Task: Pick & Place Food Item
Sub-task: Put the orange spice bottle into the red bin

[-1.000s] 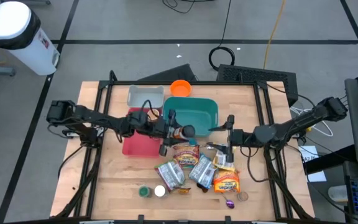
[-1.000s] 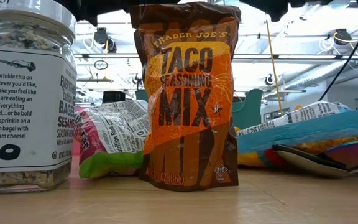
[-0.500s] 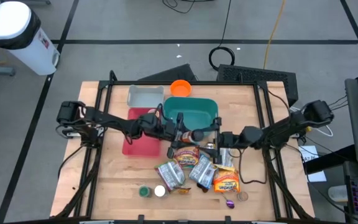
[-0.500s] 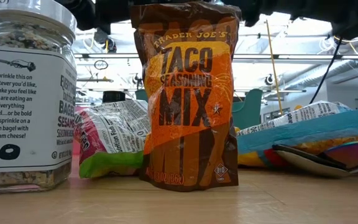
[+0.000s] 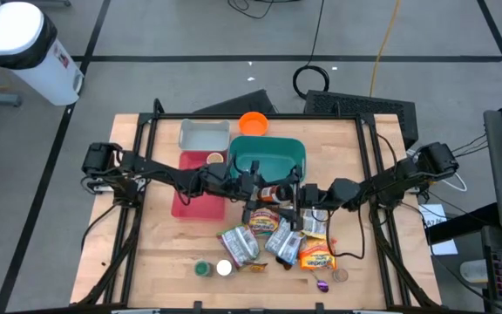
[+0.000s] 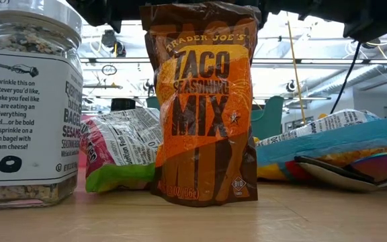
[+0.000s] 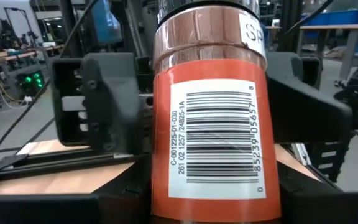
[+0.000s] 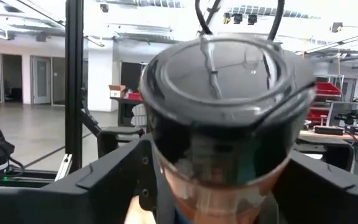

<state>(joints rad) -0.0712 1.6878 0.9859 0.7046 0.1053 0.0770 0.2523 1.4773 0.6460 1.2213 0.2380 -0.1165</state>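
Handover step: the left tool (image 5: pixel 253 186) grips the spice jar (image 5: pixel 271 192) above the bench (image 5: pixel 155 253) beside the teal bin (image 5: pixel 296 150), the right tool (image 5: pixel 293 195) spread around its cap; next, right tool closes, left releases.

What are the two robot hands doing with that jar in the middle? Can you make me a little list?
Held thing: spice jar, orange label with a barcode, dark lid
Who holds it: left gripper, closed on the jar
Other hand: right gripper, fingers spread on either side of the lid end
Where: in the air above the table, just in front of the teal bin
Underneath: snack packets lying on the wood
Up close in the low view: taco seasoning mix bag, standing upright
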